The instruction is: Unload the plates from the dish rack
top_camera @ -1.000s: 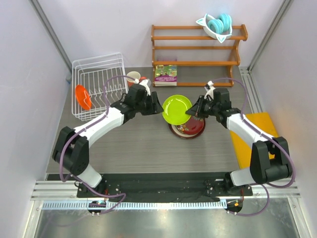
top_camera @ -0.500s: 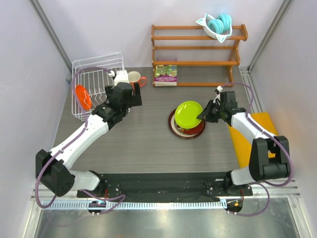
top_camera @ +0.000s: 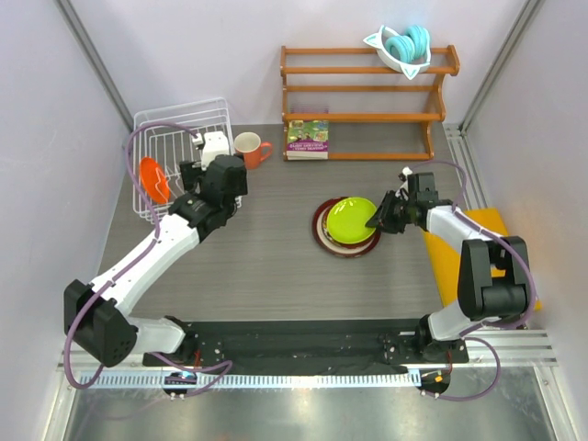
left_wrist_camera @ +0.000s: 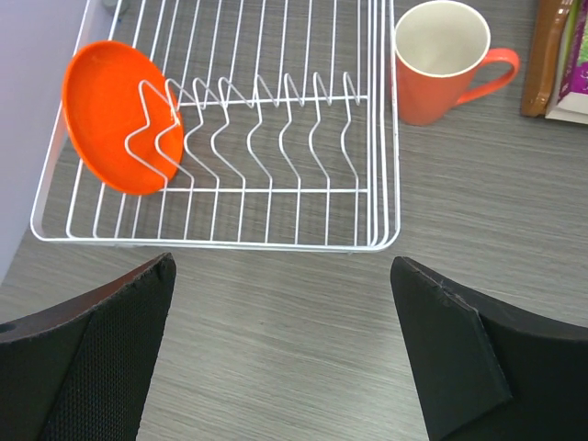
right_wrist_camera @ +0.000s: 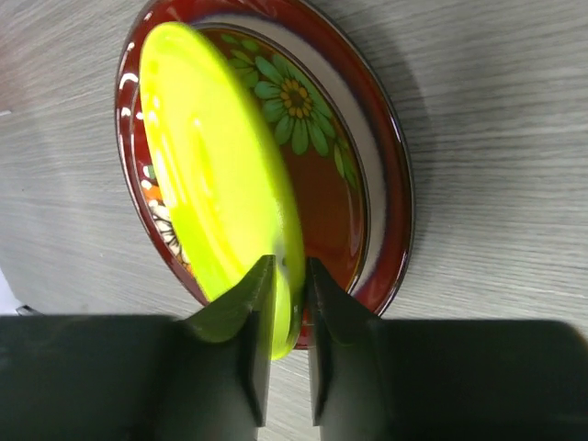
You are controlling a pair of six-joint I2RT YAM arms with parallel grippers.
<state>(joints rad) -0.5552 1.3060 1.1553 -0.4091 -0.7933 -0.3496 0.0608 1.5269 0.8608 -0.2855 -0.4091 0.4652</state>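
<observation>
- Orange plate [left_wrist_camera: 115, 115] stands at our rack's [left_wrist_camera: 230, 246] nine o'clock end.
- Left claw [left_wrist_camera: 283, 276] gapes wide, empty.
- Right claw [right_wrist_camera: 288, 271] is opening around the tilted green plate's [right_wrist_camera: 216, 156] rim over the red plate [right_wrist_camera: 367, 156].

Left end effector [left_wrist_camera: 283, 266] no longer holds the lime green plate [top_camera: 350, 220]; it now stands well away from the dark red plate [right_wrist_camera: 323, 207], jaws wide apart. The lime green plate, earlier raised above the dark red plate, now lies tilted on it. Right end effector [right_wrist_camera: 289, 266] sits lower, straddling its rim.

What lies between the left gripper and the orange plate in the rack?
In the left wrist view, only bare table, then the dish rack's near rim wires before the orange plate.
</observation>
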